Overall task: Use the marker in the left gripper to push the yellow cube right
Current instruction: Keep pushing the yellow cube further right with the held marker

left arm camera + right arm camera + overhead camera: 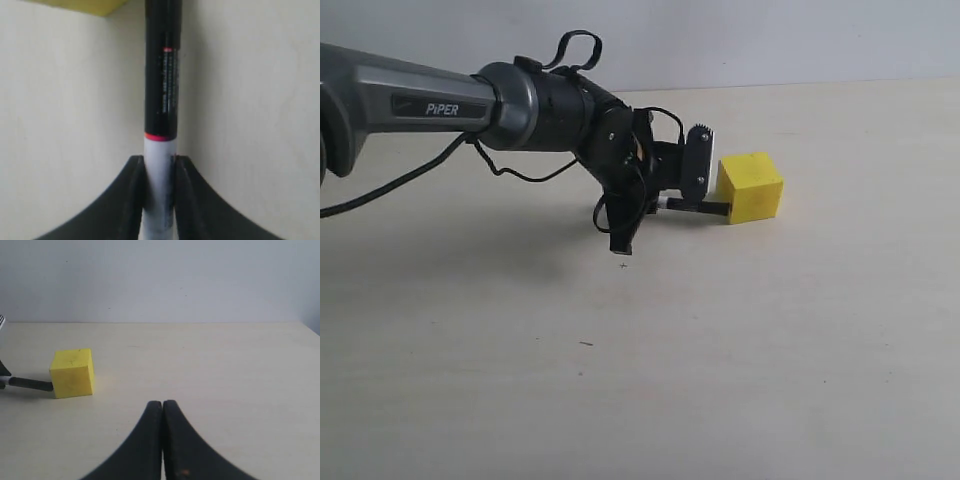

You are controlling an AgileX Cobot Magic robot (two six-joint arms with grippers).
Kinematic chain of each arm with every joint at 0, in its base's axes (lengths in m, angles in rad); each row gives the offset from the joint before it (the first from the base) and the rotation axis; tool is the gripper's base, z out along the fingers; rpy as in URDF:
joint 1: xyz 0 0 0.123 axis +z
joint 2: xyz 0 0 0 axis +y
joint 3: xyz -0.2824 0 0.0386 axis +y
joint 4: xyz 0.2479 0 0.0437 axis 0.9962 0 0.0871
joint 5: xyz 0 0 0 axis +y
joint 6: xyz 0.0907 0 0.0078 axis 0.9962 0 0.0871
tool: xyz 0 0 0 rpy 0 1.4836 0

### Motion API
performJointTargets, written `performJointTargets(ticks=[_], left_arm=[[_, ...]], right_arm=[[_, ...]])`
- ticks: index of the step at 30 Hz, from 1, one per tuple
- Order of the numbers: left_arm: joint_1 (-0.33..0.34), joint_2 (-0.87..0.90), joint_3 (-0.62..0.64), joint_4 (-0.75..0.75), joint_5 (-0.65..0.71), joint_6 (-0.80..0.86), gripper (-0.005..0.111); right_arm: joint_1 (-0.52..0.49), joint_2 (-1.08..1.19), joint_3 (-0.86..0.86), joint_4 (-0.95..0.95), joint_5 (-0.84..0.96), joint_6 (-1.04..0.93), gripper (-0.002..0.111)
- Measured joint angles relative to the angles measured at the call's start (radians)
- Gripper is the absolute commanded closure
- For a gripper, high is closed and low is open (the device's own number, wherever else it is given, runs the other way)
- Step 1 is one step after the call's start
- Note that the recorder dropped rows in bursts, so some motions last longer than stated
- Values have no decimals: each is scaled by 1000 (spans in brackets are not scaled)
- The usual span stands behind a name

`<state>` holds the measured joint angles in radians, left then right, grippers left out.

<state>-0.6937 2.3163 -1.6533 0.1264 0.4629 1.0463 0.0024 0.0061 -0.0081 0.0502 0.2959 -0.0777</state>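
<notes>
The yellow cube (751, 187) sits on the pale table, right of centre in the exterior view. My left gripper (655, 205) is shut on the marker (698, 207), which lies level with its black cap reaching the cube's lower left face. In the left wrist view the black fingers (134, 195) clamp the marker's (161, 100) white barrel below a red ring, and a corner of the cube (85, 6) shows beside the cap. The right wrist view shows my right gripper (162, 404) shut and empty, well apart from the cube (73, 372) and the marker's cap (30, 384).
The beige table (800, 340) stretches bare around the cube, ending at a pale wall (770, 40) behind. Loose black cables (500, 170) hang from the left arm's wrist.
</notes>
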Motion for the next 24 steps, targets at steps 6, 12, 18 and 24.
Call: performJointTargets(ticks=[6, 12, 18, 24], left_arm=[[21, 2, -2, -2, 52, -21, 107], [55, 2, -6, 5, 58, -46, 107], [4, 20, -33, 5, -18, -83, 107], [-22, 27, -77, 5, 10, -146, 107]], right_arm=[[0, 0, 0, 0, 0, 0, 108], [0, 0, 0, 0, 0, 0, 108], [0, 0, 0, 0, 0, 0, 108], [0, 0, 0, 0, 0, 2, 108]])
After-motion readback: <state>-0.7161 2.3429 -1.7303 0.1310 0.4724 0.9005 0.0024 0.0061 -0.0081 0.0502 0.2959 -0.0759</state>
